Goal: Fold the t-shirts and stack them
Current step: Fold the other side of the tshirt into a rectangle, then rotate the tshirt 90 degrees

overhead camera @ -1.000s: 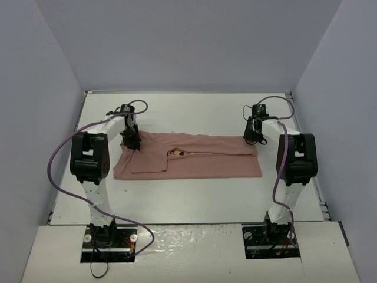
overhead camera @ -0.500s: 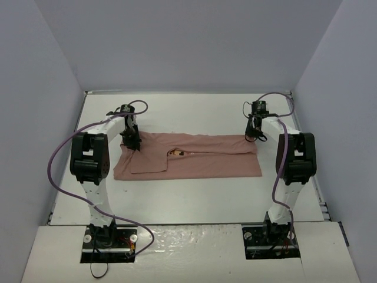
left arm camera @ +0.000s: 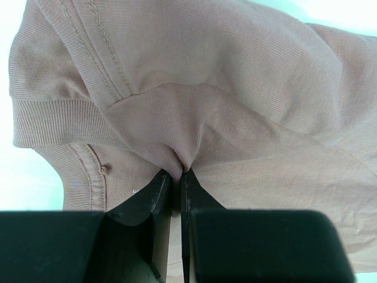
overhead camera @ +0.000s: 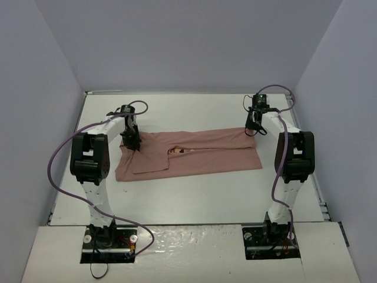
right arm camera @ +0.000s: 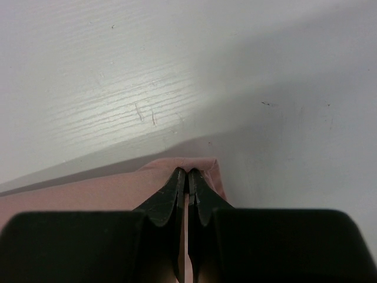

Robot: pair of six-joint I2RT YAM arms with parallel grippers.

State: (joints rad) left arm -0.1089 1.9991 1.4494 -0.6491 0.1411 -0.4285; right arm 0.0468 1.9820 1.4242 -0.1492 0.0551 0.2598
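The dusty-pink t-shirt [overhead camera: 194,158] lies flat on the white table [overhead camera: 194,112], stretched as a long band between the two arms, collar end toward the left arm and hem end toward the right; only one shirt shows from above, so there is no stack yet. It looks partly folded already: a lengthwise crease runs along the band, a flap lies doubled over at the near left, and a scrap of the orange-brown print [overhead camera: 177,151] peeps out at the fold line; I judge that at least one side fold is in, though how neat the layers are underneath cannot be told. The left gripper [overhead camera: 131,141] sits at the far left corner of the cloth; its wrist view shows the jaws pressed together on a pinch of fabric just beside a ribbed band, the collar by the look of it, with cloth puckering out of the nip. The right gripper [overhead camera: 252,131] is at the far right corner; its wrist view shows the jaws clamped on the very corner of the hem, bare table beyond. Both far corners are in hand, which reads as the end of pulling the folded band straight, with both grippers about to let go; left to do, by my reckoning: a crosswise fold to shorten the band into a compact packet, and setting it down as the base of a pile.
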